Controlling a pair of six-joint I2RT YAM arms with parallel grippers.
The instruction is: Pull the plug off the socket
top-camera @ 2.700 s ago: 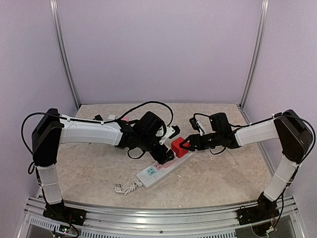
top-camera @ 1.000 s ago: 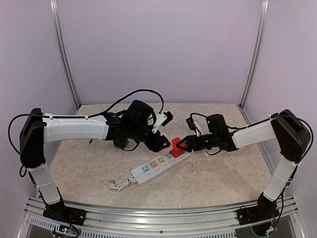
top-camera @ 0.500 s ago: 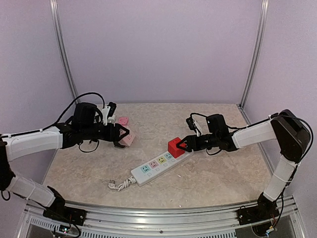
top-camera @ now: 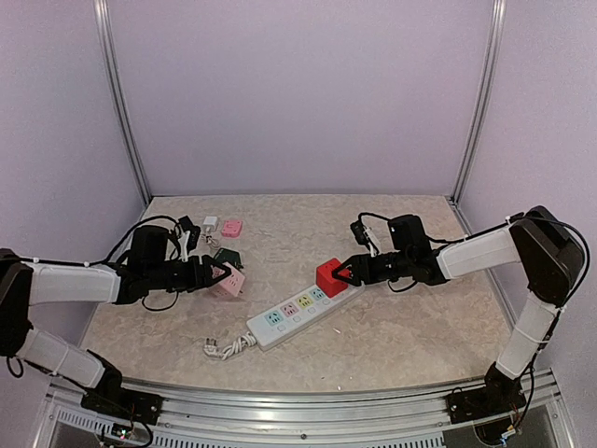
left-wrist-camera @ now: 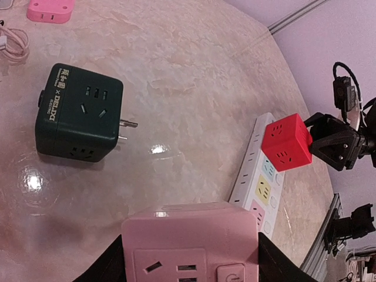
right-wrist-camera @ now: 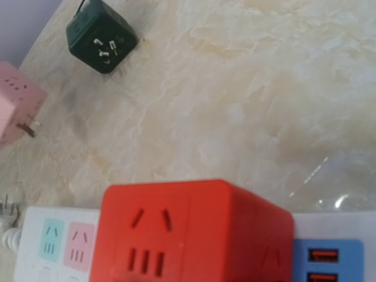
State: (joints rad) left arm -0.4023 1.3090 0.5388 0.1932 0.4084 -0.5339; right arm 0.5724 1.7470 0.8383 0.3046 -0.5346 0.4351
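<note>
Where the socket [top-camera: 297,317] lies slantwise mid-worktop [top-camera: 410,327], toward the near edge, I see a red plug [top-camera: 330,277] seated on its far end. My right pincer [top-camera: 348,272] touches that plug; whether it grips, I cannot tell. My left pincer [top-camera: 217,277], near the left edge, is clamped on a pink plug [left-wrist-camera: 191,247], apart from the socket and near a dark green cube [left-wrist-camera: 79,113].

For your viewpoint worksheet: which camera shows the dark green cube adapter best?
Left wrist: the dark green cube adapter is large, with label, slots and prongs clear. Right wrist shows it small, top-left; top external, a dark speck.
</note>
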